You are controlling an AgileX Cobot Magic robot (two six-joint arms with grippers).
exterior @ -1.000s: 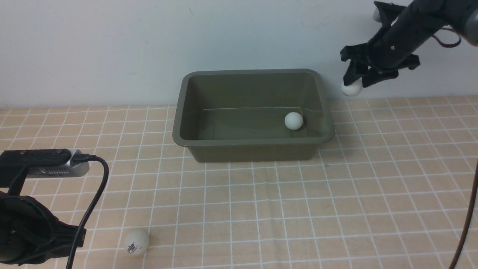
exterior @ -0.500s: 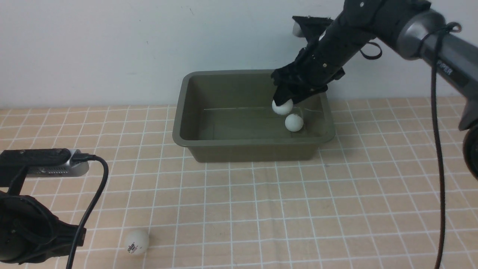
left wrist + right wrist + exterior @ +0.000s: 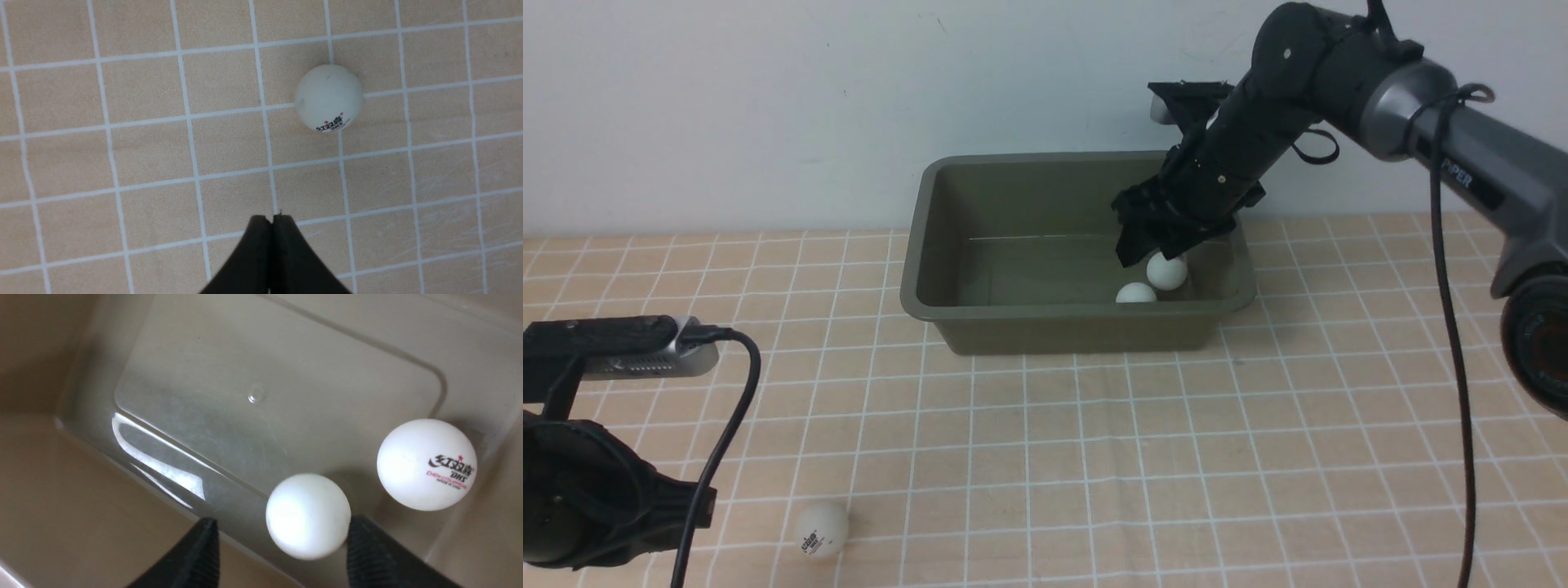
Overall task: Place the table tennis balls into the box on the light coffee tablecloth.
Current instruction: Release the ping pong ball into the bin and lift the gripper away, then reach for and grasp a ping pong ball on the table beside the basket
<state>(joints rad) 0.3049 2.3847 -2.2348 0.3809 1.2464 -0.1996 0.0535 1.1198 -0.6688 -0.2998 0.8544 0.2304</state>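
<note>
The olive-green box (image 3: 1078, 310) stands at the back of the light coffee tablecloth (image 3: 1176, 457). Two white table tennis balls lie inside its right end: one with a printed logo (image 3: 1166, 271) (image 3: 427, 463) and a plain one (image 3: 1135, 292) (image 3: 308, 516). My right gripper (image 3: 1147, 245) (image 3: 282, 526) hangs open in the box just above them. In the right wrist view the plain ball sits low between the fingers, close to one and well apart from the other. A third ball (image 3: 821, 529) (image 3: 329, 98) rests on the cloth near the front left, a short way ahead of my shut, empty left gripper (image 3: 272, 218).
The left wrist camera (image 3: 629, 351) and its black cable (image 3: 731, 425) rise over the front left. The right arm's cable (image 3: 1454, 327) hangs down at the right. A pale wall (image 3: 768, 98) stands right behind the box.
My right arm swung left from beyond the box's right side to over its right end. Its jaws opened, and the ball it carried now lies in the box beside the first.
</note>
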